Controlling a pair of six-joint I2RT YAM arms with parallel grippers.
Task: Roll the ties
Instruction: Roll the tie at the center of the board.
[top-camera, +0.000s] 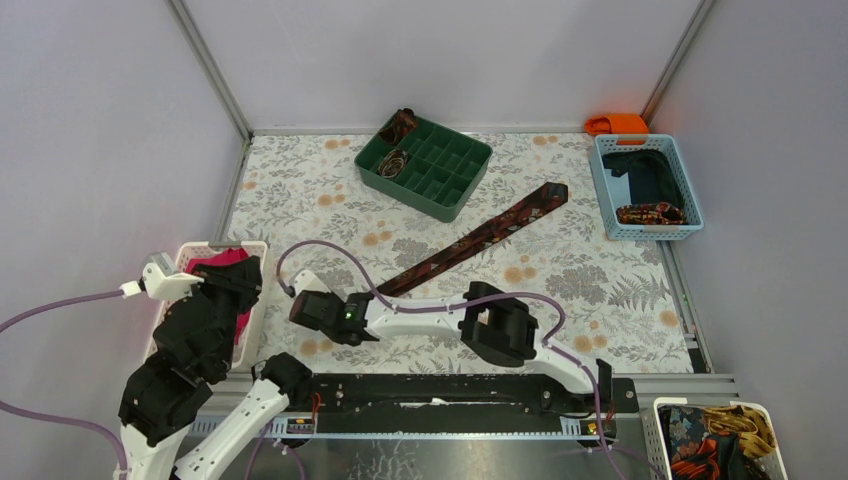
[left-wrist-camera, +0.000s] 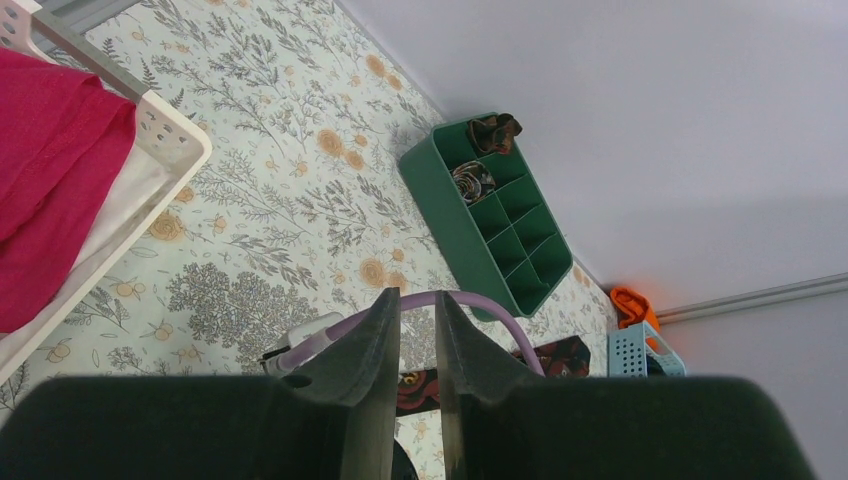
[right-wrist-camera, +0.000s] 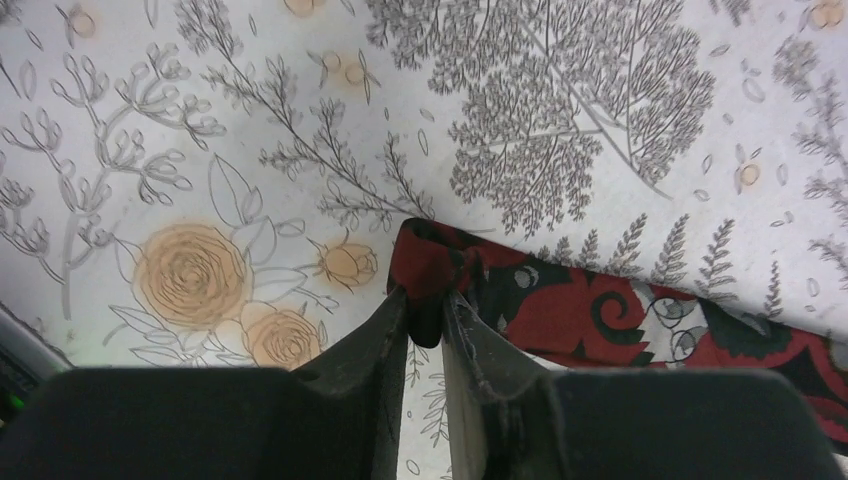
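On the floral table cover (top-camera: 300, 190), a purple cable (top-camera: 325, 247) arches from the right arm's wrist and passes just beside the narrow end of the tie (top-camera: 480, 235). The tie lies flat as a long diagonal strip, with its wide end near the green organizer (top-camera: 400, 195). The right gripper (right-wrist-camera: 425, 300) is clamped on the tie's folded narrow tip. The left gripper (left-wrist-camera: 418, 305) hangs near the left white basket (top-camera: 205, 246), its fingers narrowly apart around nothing.

Two rolled ties (top-camera: 392, 162) sit in compartments at the organizer's left end. The left white basket holds a pink-red cloth (top-camera: 225, 260). The blue basket (top-camera: 605, 195) holds a navy cloth (top-camera: 650, 175) and a brown-orange patterned piece (top-camera: 650, 213). The right white basket (top-camera: 665, 405) holds patterned fabrics (top-camera: 715, 440).
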